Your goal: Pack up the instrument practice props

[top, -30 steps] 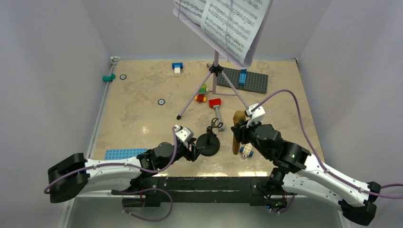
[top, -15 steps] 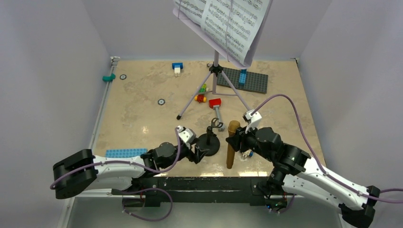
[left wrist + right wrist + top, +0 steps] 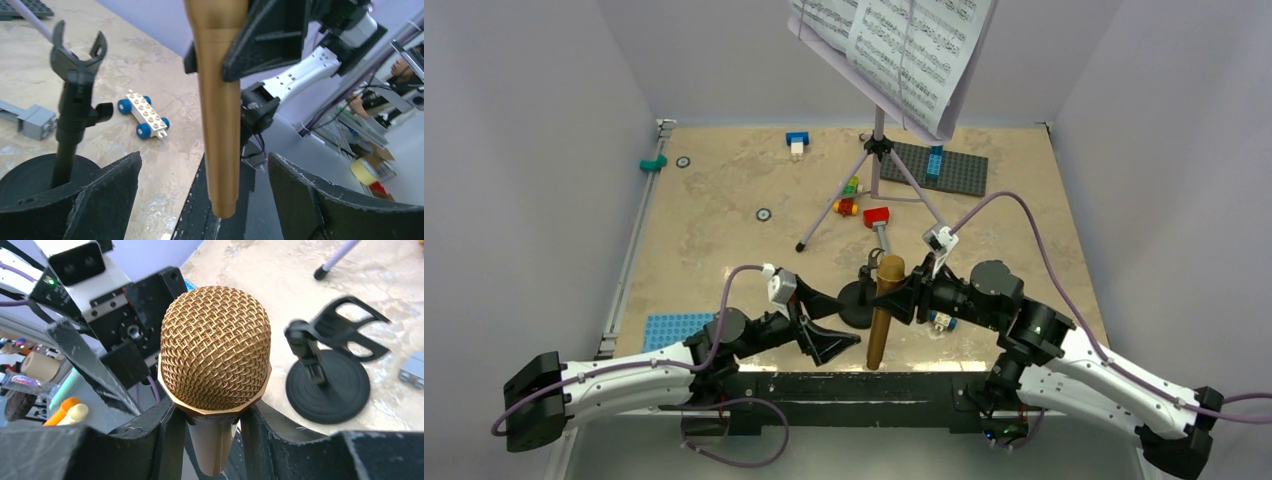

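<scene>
Lavender tripod music stand (image 3: 878, 125) stands tall at the back of the marbled worktop (image 3: 714, 220), white sheet-music pages (image 3: 904, 45) spread on its desk. Up front, the right gripper (image 3: 904, 300) is clamped on the gold mesh-headed microphone (image 3: 884, 310), holding it upright, head up, just beside the small black round-based mic stand (image 3: 856, 308). Left gripper (image 3: 829, 325) gapes wide near the microphone's tail, touching nothing.

The top view looks down on the whole bench (image 3: 714, 230) from high above its near edge. The left wrist view sits low and faces the right arm (image 3: 310, 65); the right wrist view faces back. Both show the microphone (image 3: 218, 115) and the small stand (image 3: 72, 115) closely.
</scene>
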